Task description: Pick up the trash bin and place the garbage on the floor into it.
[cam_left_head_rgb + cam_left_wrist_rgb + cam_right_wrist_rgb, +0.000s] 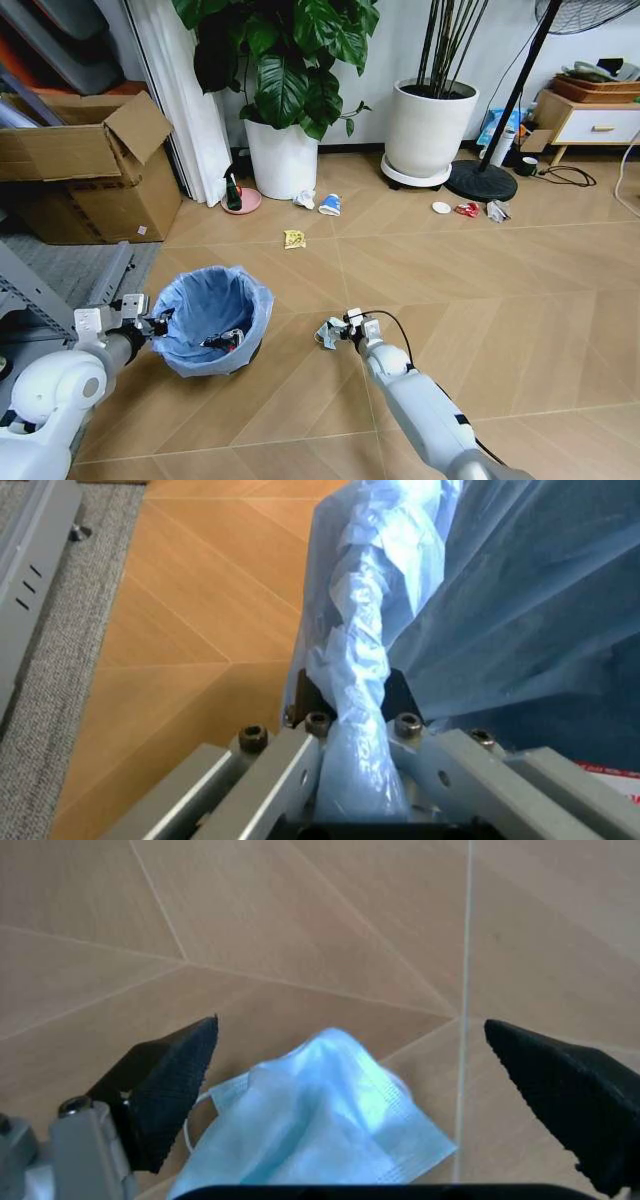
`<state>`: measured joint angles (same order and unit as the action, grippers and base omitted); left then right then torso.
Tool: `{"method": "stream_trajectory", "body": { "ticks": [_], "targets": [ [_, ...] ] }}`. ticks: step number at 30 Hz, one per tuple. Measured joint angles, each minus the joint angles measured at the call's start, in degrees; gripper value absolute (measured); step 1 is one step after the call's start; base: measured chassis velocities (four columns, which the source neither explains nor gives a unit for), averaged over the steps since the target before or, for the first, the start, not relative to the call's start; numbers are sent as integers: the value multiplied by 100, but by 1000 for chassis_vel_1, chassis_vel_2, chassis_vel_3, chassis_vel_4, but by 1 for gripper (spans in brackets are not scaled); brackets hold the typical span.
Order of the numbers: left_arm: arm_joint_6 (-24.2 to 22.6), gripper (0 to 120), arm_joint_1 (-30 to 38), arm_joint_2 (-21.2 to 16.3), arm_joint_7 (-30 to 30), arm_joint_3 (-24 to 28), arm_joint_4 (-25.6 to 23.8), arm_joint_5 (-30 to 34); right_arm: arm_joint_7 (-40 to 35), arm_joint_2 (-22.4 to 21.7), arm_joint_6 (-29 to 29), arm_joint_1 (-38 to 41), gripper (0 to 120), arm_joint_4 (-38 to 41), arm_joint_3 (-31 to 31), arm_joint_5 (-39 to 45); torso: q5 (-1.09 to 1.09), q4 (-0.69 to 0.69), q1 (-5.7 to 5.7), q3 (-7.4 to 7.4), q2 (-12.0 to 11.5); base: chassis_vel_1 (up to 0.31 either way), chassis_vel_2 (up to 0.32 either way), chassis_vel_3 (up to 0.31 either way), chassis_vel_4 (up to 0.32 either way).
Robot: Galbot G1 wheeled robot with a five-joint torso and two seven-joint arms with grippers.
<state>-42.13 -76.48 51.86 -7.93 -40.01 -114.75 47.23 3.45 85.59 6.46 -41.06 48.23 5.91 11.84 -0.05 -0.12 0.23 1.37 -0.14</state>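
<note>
Fingers of my left hand (350,780) pinched the trash bin (212,318) rim on the floor (450,290); my right hand (350,1095) hung spread wide over a crumpled blue face mask (320,1132).

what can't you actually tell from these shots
- Head view: what lies inside the trash bin is too small to name; the blue liner hides its dark wall.
- Right wrist view: the light-blue face mask is cut off by the frame's edge and the right end effector body, so contact is unclear.
- Head view: the far litter near the pot is too small to identify.
- Left wrist view: the left end effector clamps the liner rim; the rim itself is covered.
</note>
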Motion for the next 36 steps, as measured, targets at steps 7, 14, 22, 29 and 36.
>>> {"method": "stream_trajectory", "body": {
  "ticks": [7,14,22,29,36],
  "targets": [
    [0,0,-11,-23,15,-31,-25,9,67,70,153,92,74,-278,54,33,0,-1,0,0,0,0,0,0,0],
    [0,0,-1,6,14,4,-55,10,94,60,328,67,49,-390,28,120,0,-1,0,0,0,0,0,0,0],
    [0,0,-36,10,11,-2,-91,11,87,66,364,90,20,-477,46,122,0,-1,0,0,0,0,0,0,0],
    [0,0,-97,4,6,-18,-140,10,94,56,369,71,1,-515,106,137,0,-1,0,0,0,0,0,0,0],
    [0,0,-123,-45,-2,-40,-181,26,92,29,372,14,0,-492,138,147,1,-1,0,0,0,0,0,0,0]
  ]
}}
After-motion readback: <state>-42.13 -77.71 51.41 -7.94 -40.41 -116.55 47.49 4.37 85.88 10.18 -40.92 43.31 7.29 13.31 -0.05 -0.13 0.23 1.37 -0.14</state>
